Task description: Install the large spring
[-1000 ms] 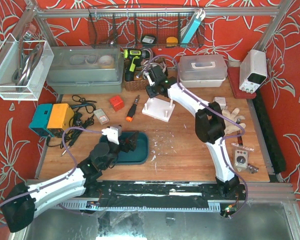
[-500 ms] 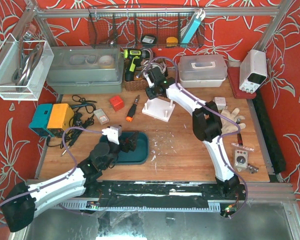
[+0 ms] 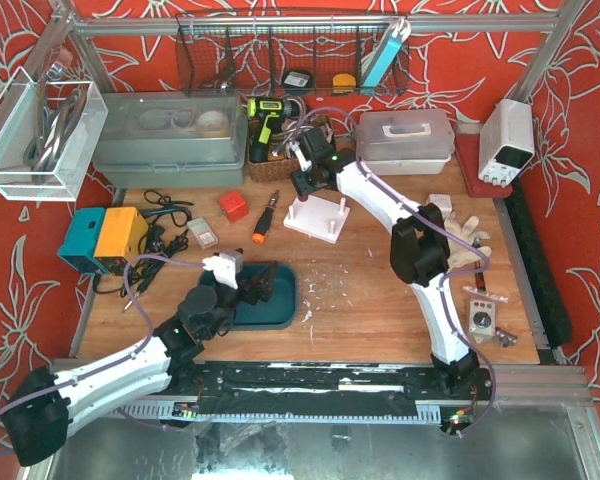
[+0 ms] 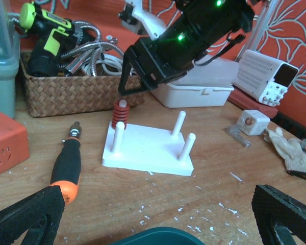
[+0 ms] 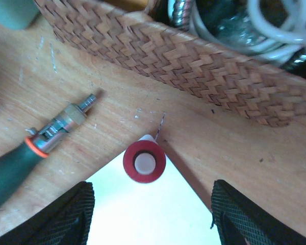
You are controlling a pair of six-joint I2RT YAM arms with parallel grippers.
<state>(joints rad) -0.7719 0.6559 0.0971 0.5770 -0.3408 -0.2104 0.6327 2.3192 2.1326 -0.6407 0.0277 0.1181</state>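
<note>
Spring (image 5: 130, 162) stood upright on peg (image 5: 144, 162), mid-frame, straight below right tool (image 5: 152, 212); jaws spread, touching nothing. Left tool (image 4: 158, 219) gaped, well apart.

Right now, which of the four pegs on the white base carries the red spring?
The peg at the corner nearest the wicker basket: the red spring rings it. The other three pegs are bare.

Bright, even, diffuse light in all views; shadows on the brown wooden table (image 3: 370, 290) are short and soft. Patchy glare on the grey sheet-metal strip (image 3: 100, 450).

Left wrist: left end effector (image 4: 155, 217) fingers out of focus.

Right wrist: flat white plastic peg base (image 5: 143, 214) overexposed; red coil spring (image 5: 144, 161) slightly soft.
</note>
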